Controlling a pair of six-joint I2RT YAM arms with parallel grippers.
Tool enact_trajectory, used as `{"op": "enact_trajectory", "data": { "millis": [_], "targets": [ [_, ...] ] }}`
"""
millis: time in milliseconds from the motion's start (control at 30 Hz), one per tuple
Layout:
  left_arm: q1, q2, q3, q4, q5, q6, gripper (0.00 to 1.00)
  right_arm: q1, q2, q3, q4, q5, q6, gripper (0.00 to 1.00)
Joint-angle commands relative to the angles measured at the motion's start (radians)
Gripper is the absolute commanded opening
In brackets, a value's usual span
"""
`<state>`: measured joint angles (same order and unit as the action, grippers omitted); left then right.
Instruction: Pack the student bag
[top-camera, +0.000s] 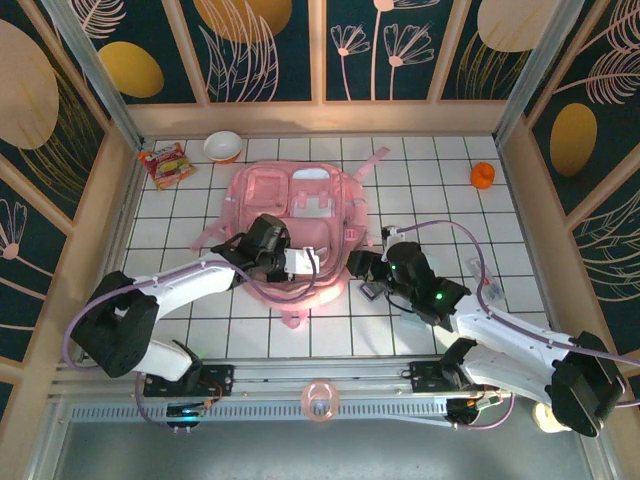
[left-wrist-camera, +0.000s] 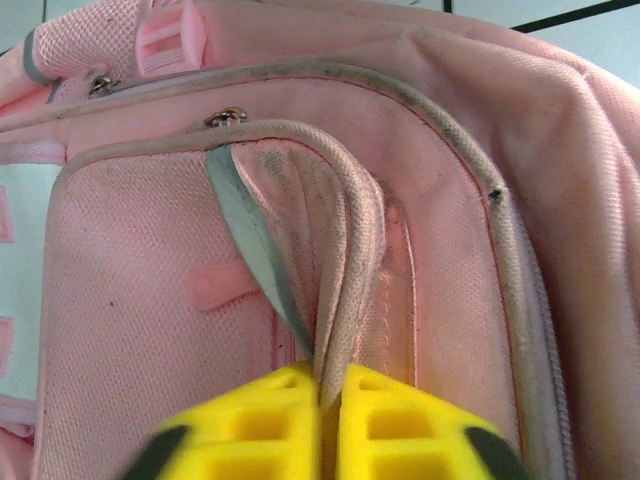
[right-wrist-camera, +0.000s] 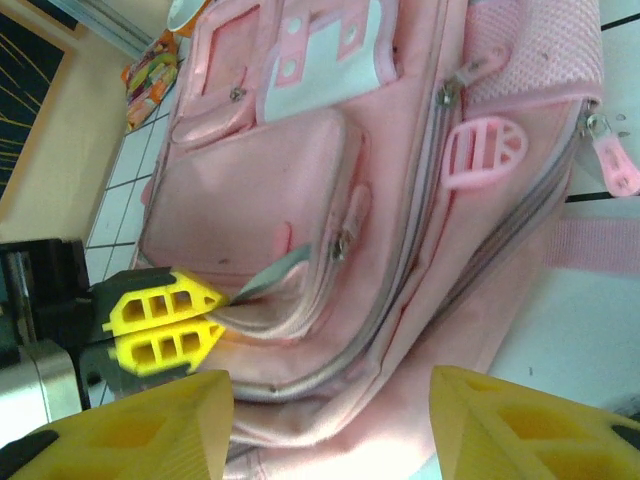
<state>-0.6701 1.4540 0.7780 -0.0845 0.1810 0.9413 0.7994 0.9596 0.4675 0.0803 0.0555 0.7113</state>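
Student bag (top-camera: 300, 205), mid-desk (top-camera: 450, 170). Left wrist view: left pincer (left-wrist-camera: 320, 405) clenched on bag's pocket piping (left-wrist-camera: 350, 250). Right wrist view: right pincer (right-wrist-camera: 330, 420) released. Desk tiles open rightward.

Camera positions: one overhead, two wrist-mounted.
Top external: high behind the arm bases (top-camera: 190, 385), facing down on the table (top-camera: 450, 200). Left wrist: very close, looking along the left end effector (left-wrist-camera: 322, 385) at the front pocket (left-wrist-camera: 150, 300) of the student bag (left-wrist-camera: 560, 200). Right wrist: near, looking past the right end effector (right-wrist-camera: 330, 400) across the bag; shares that pocket and the left end effector with the left wrist view.
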Motion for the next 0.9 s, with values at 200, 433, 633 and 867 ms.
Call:
{"op": "enact_trajectory", "data": {
  "millis": [200, 433, 633, 867],
  "targets": [
    [0.064, -0.193, 0.02, 0.019, 0.156, -0.118, 0.0, -0.047, -0.021, -0.032, 0.17, -0.012, -0.285, 0.58],
    [0.154, -0.308, -0.016, 0.05, 0.291, -0.172, 0.0, -0.315, 0.097, 0.029, 0.293, -0.395, -0.677, 0.61],
    [0.208, -0.354, -0.028, 0.077, 0.372, -0.205, 0.0, -0.405, 0.289, 0.203, 0.201, -0.602, -0.957, 0.62],
    [0.214, -0.363, -0.046, 0.086, 0.373, -0.209, 0.0, -0.445, 0.511, 0.339, 0.155, -0.789, -1.123, 0.63]
  ]
}}
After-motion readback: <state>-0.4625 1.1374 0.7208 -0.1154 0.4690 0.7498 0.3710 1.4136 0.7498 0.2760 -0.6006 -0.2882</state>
